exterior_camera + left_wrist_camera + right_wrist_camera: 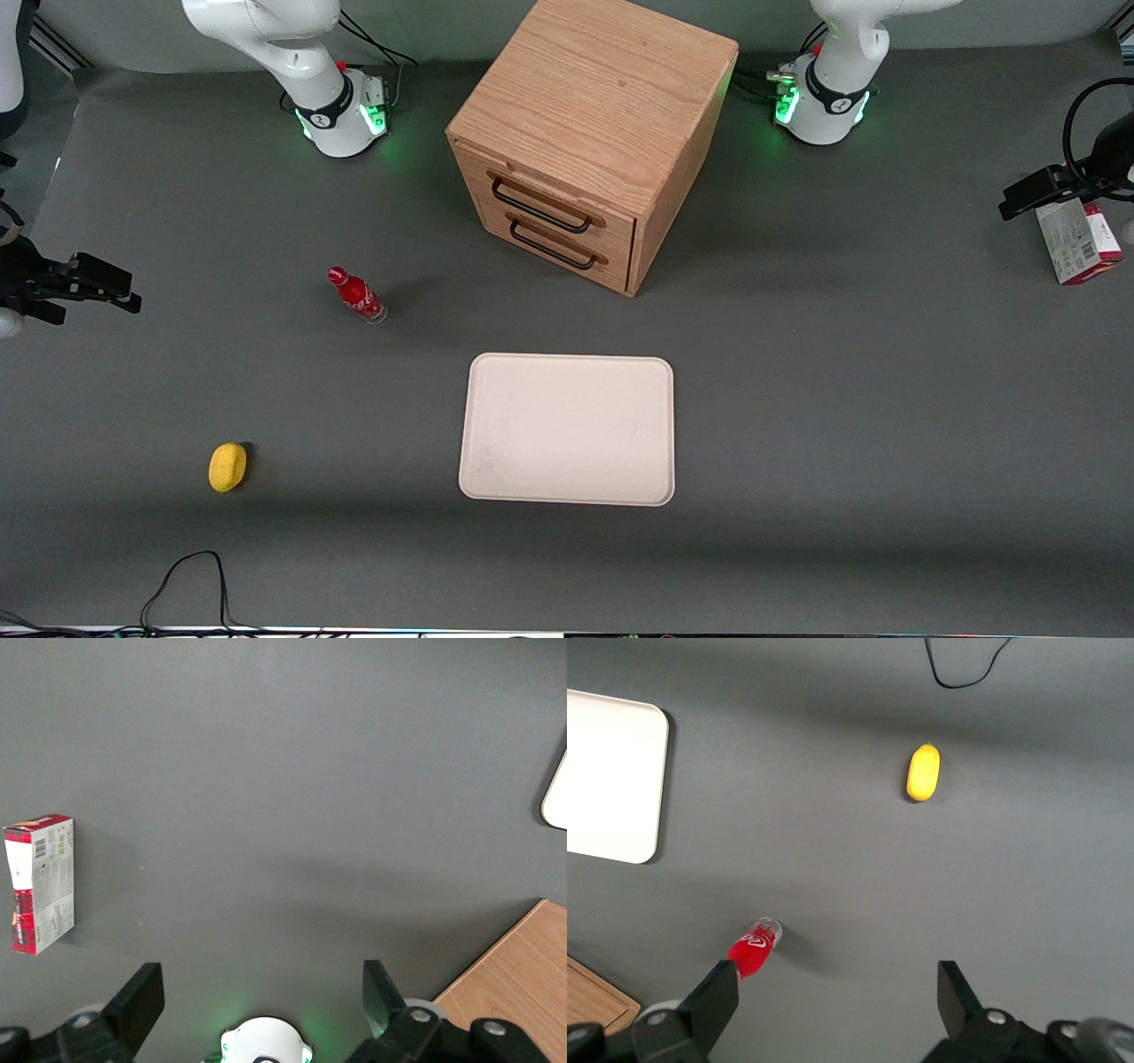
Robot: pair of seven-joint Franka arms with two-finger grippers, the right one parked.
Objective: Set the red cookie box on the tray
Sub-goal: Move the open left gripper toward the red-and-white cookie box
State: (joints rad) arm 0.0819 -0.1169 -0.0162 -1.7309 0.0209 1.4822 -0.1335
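**Now reaching for the box, nothing gripped yet**

Nearest the front camera, I am seeing the tray point(567, 430) lying bare on the grey table point(797, 549), so the placing itself is not yet done. Moving farther in, at roughly half past two on the clock from the tray and out toward the working arm's end of the table, the red cookie box point(1076, 241) is resting on the table. The gripper point(1032, 197) is hanging well above and beside it. I am judging that I am in the approach step: the box is waiting to be picked.

The left wrist view is telling me what the front view cannot. There the fingers point(142, 1001) are standing wide apart with only table between them, and the box point(40, 883) is sitting off to one side of the gap, not inside it. The same view is catching one corner of the tray point(558, 793) and an edge of the wooden drawer cabinet point(518, 979).

Next, I am thinking, the gripper needs shifting sideways until the box lies between the fingers, then lowering across its narrow sides and closing.

Only the front view is giving me the whole route. The cabinet point(594, 133) is standing at twelve o'clock from the tray, and I am reckoning a carry from the box to the tray passes nearer the camera than the cabinet.
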